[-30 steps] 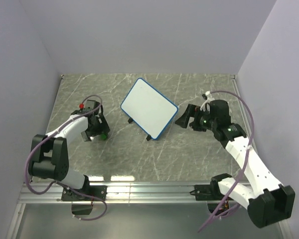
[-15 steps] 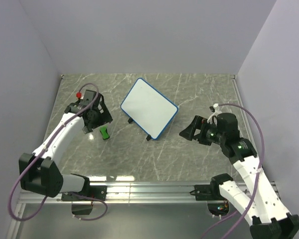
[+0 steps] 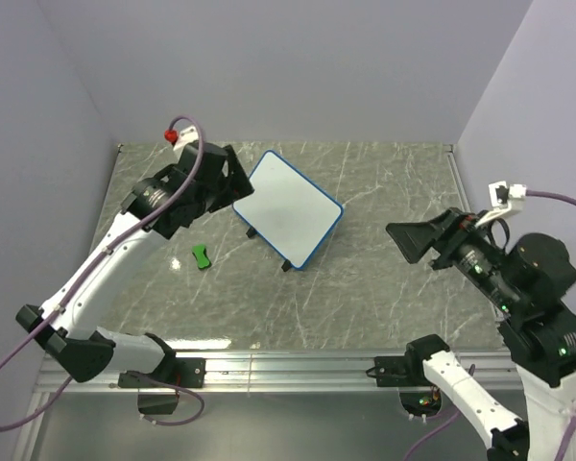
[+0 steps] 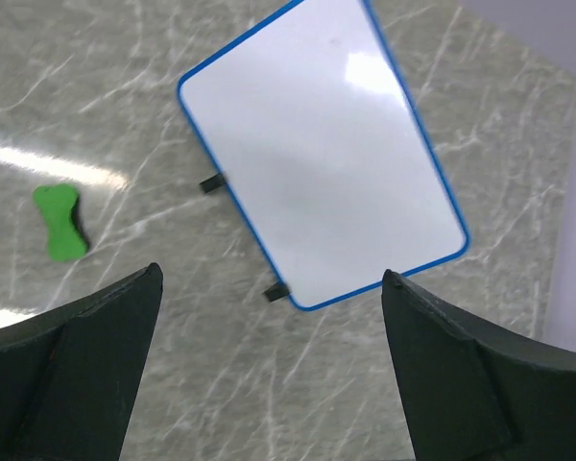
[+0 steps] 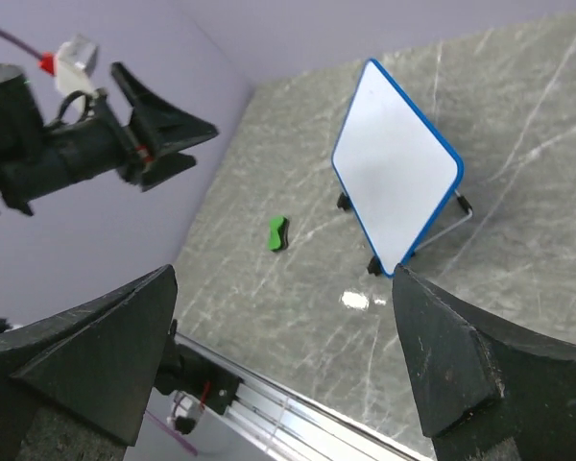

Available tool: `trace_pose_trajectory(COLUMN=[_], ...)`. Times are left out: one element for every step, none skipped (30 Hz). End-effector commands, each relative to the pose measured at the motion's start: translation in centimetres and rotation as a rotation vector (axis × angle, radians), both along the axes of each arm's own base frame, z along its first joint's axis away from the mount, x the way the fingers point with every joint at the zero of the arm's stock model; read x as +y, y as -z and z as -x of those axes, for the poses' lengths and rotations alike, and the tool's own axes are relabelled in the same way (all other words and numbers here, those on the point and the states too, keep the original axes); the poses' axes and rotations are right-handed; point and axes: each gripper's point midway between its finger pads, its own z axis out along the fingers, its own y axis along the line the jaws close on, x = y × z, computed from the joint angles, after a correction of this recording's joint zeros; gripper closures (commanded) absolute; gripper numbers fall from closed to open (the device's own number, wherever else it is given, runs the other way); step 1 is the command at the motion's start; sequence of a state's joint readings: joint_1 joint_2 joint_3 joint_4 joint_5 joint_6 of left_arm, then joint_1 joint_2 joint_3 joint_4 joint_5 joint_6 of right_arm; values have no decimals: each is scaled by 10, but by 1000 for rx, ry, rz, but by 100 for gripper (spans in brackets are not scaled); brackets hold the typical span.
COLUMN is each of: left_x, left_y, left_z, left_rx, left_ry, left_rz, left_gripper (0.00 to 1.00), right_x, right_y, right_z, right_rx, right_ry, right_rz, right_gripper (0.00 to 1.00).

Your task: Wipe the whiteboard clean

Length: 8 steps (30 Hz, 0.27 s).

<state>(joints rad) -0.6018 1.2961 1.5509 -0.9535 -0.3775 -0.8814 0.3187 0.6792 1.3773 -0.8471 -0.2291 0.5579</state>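
Grey marbled table point(image 3: 365, 288), closed in by lilac walls on the left, back and right, with a metal rail point(image 3: 298, 365) along the near edge.

Whiteboard point(image 3: 288, 206): blue frame, set cornerwise a little left of the table's centre. Its face reads plain white, with one patch of glare in my left wrist view.

Eraser point(image 3: 203, 256): green, flat on the marble, to the left of and nearer than the board, apart from it.

My left gripper point(image 3: 232, 187): fingers spread wide, holding nothing, raised in the air by the board's left edge. My right gripper point(image 3: 403, 245): fingers likewise spread and empty, raised well to the right of the board.

Open marble lies between the board and my right gripper, and between the board and the rail. The eraser has bare stone on every side.

Left wrist view: looks down at a slant and shows two black feet on one long edge of the board. Right wrist view: shows the board from the side, tilted back on a thin wire prop point(image 5: 458, 213), and my left gripper aloft against the left wall. The top view shows both arms, and a red cap point(image 3: 172, 135) on my left wrist.
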Motion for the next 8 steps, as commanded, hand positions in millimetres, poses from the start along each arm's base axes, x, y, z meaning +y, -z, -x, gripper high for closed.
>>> trace_pose_trajectory(left_x=[-14, -15, -24, -23, -31, -31, -28, -22], left_y=[-23, -26, -27, -28, -26, -24, -15, -13], left_z=[-3, -4, 1, 2, 8, 11, 15, 16], left_rx=[-47, -50, -49, -54, -57, -58, -44, -51], left_ry=[-36, -50, -31, -42, -16, -13, -12, -36], left_rz=[-21, -35, -45, -66, -82, -97, -131, -163], left_gripper=[1, 1, 1, 1, 1, 1, 1, 1], right_x=[-2, -2, -1, 0, 5, 8, 6, 1], right_y=[-10, -9, -6, -3, -6, 0, 3, 5], right_z=[16, 17, 22, 24, 31, 33, 33, 35], right_rx=[-21, -14, -9, -21, -56, -47, -49, -44], right_ry=[-14, -14, -26, -46, -92, -116, -115, -92], right_rz=[-25, -30, -25, -5, -11, -2, 20, 31], right_gripper=[0, 0, 0, 0, 0, 0, 0, 0])
